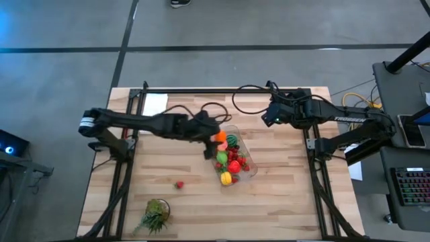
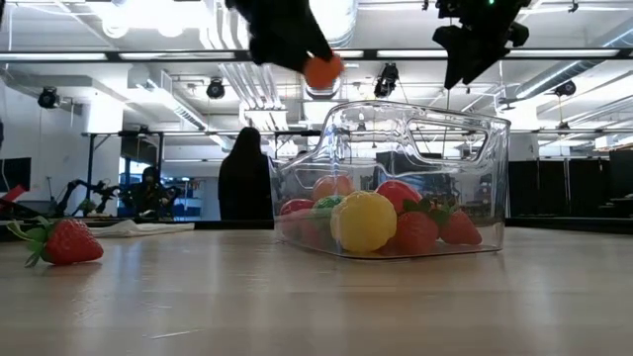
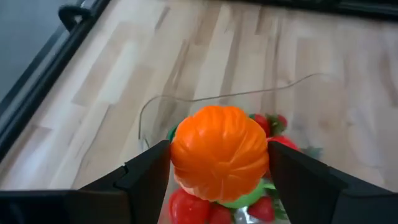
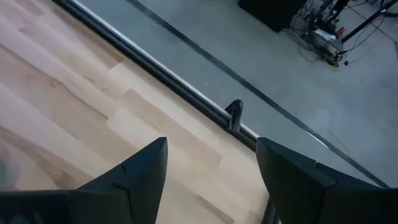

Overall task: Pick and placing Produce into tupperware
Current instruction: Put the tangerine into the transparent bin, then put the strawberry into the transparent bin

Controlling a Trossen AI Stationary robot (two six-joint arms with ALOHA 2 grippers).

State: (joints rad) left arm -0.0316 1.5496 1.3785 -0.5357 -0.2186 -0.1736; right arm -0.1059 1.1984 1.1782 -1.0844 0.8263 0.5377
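The left gripper (image 3: 219, 171) jaws grasp an orange toy pumpkin (image 3: 219, 160) above the tupperware (image 2: 396, 178); the right gripper (image 4: 211, 165) waits, jaws released.

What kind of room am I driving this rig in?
Likely a robotics lab or workshop: wooden table on a concrete floor, exposed ceiling ducts, and a keyboard beside it. The left gripper holds an orange piece over the tupperware.

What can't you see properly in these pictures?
- Left wrist view: the orange piece in the left gripper hides most of the produce in the tupperware below.
- High view: the leafy tuft is too small for detail.
- Low view: both arms are cut off by the top edge.
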